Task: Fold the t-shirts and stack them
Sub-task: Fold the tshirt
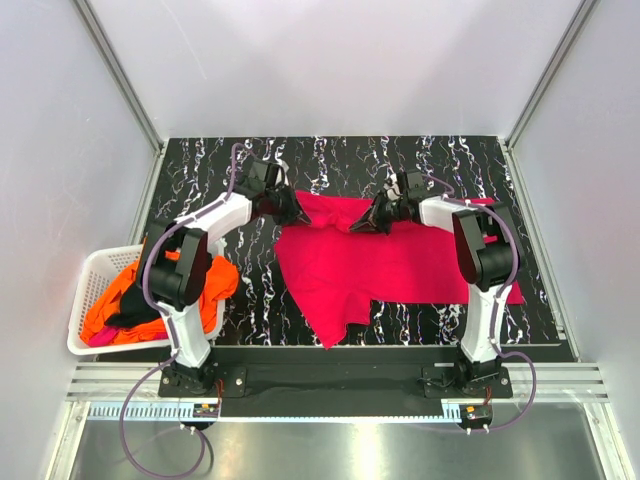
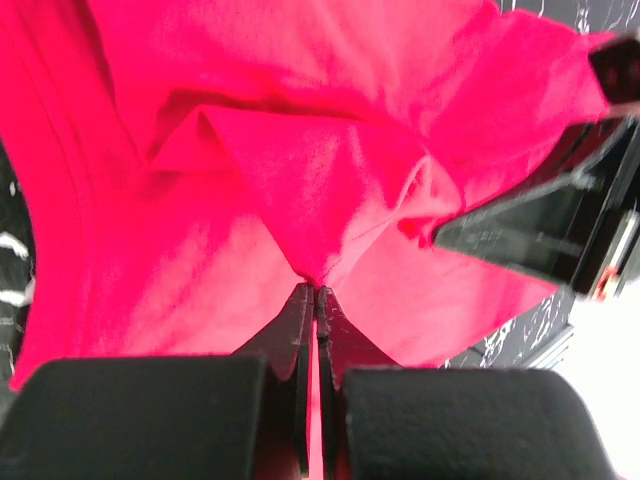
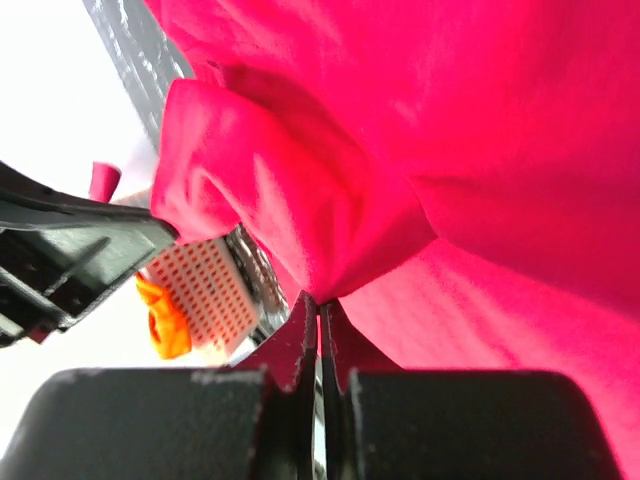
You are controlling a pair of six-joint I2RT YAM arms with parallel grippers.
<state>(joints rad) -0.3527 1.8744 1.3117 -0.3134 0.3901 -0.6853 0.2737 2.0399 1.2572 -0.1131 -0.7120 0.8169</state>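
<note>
Black marbled tabletop (image 1: 470,160) carries the magenta-red t-shirt (image 1: 400,270), spread flat between your arms, while the other shirts (image 1: 125,295) sit in the white basket (image 1: 85,275) at the left. Your left gripper (image 1: 297,213) and right gripper (image 1: 360,226) each pinch a tuft of its far edge, fingers pressed together, so you appear to be starting the first fold. Next, bring both pinches toward you evenly, keeping the cloth taut between them.

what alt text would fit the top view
Two arms each pinch a magenta shirt near its far edge, spread on a black marbled table, left gripper and right gripper close together. A white basket at left holds more shirts, mostly orange.
</note>
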